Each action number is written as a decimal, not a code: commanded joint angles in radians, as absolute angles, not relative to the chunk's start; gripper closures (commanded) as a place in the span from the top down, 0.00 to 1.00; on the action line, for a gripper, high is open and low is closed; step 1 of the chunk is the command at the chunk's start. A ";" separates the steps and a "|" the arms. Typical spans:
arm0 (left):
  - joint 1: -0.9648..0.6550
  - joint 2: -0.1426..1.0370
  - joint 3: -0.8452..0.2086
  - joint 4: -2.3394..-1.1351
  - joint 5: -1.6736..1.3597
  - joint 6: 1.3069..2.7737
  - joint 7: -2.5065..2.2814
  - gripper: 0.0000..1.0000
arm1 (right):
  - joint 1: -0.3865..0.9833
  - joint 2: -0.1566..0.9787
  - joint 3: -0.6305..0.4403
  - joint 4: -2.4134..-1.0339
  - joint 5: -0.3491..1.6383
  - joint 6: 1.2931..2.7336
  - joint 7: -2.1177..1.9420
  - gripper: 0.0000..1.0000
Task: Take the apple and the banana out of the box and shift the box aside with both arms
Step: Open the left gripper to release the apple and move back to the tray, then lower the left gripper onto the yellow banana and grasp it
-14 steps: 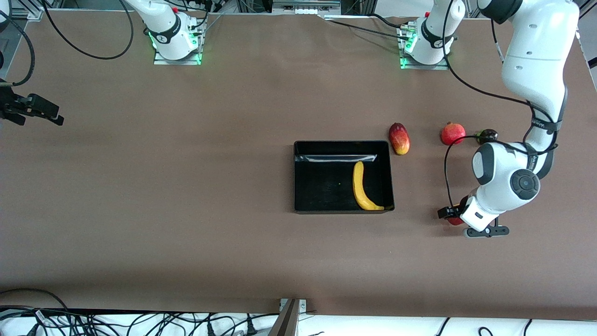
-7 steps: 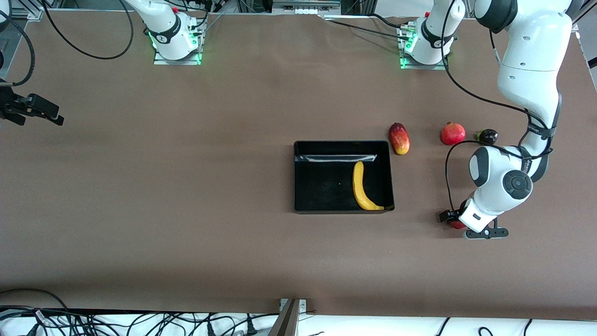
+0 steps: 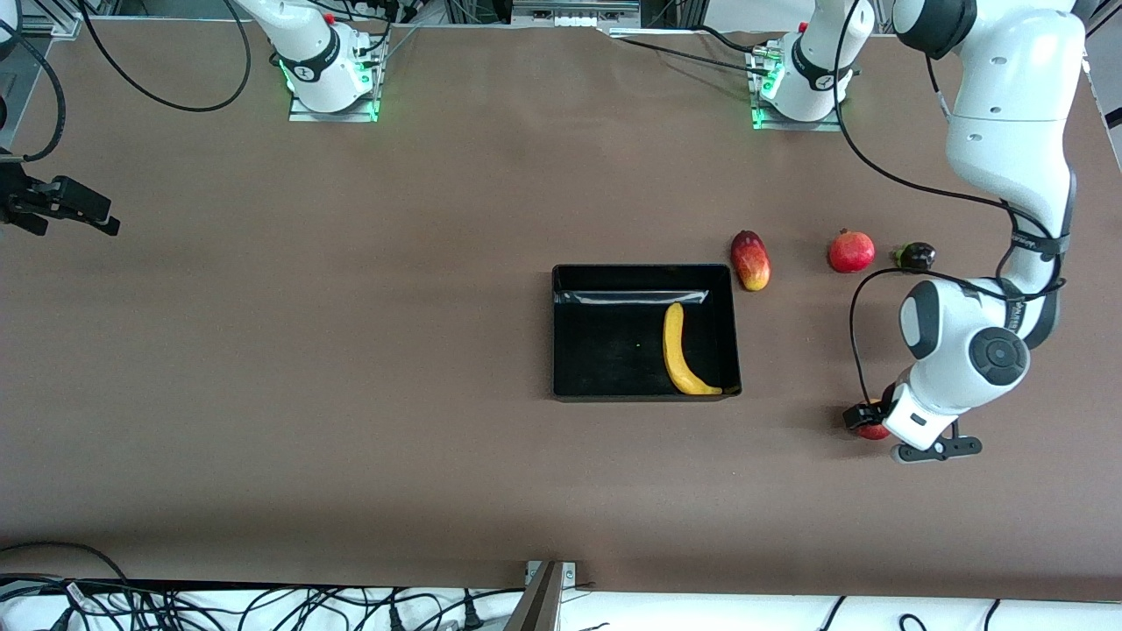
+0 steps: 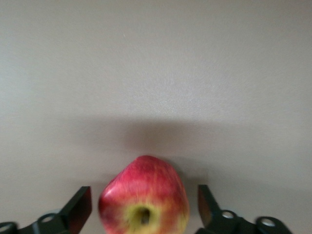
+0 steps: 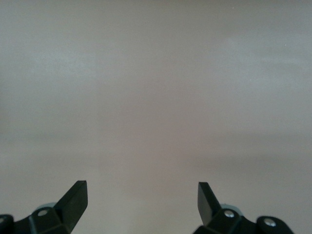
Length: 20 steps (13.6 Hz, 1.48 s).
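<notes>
The left gripper (image 4: 144, 214) now stands spread, its fingers clear of the apple (image 4: 144, 197) on either side with a visible gap each way, where a second ago it was pinching the fruit; the apple sits on the tabletop (image 3: 351, 368) toward the left arm's end, well apart from the box (image 3: 646, 332) and nearer to the front camera than the pomegranate (image 3: 851, 251). In the front view the arm has also shifted a little toward the table's end and the camera as it let go. That release reads as the first fruit done: the apple is out and set down, and the banana (image 3: 681, 350) is the next thing to fetch. It lies in the box along the wall toward the left arm's end, its dark tip tucked into the corner nearest the front camera, so a grasp at mid-body looks easier than one near that wall. The mango (image 3: 751, 260) sits just beside the box's corner farthest from the camera, and a small dark fruit (image 3: 917, 256) lies beside the pomegranate. The right gripper (image 3: 61, 206) waits, spread and empty, over the tabletop near its edge at the right arm's end. Between it and the box the tabletop is bare, which looks like the natural room for sliding the box aside.
</notes>
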State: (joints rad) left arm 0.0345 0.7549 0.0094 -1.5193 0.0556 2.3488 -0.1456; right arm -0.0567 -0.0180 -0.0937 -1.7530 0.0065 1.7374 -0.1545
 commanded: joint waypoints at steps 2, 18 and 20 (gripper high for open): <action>0.011 0.658 -0.011 -1.483 0.069 2.160 -0.259 1.00 | -0.066 -0.017 -0.092 -1.747 0.025 1.727 -0.172 1.00; -0.390 0.716 -0.153 -1.515 0.196 2.077 -1.002 1.00 | -0.066 -0.015 -0.091 -1.746 0.026 1.729 -0.170 1.00; -0.379 0.715 -0.158 -1.542 0.192 2.077 -0.962 1.00 | -0.066 -0.015 -0.091 -1.747 0.026 1.727 -0.170 1.00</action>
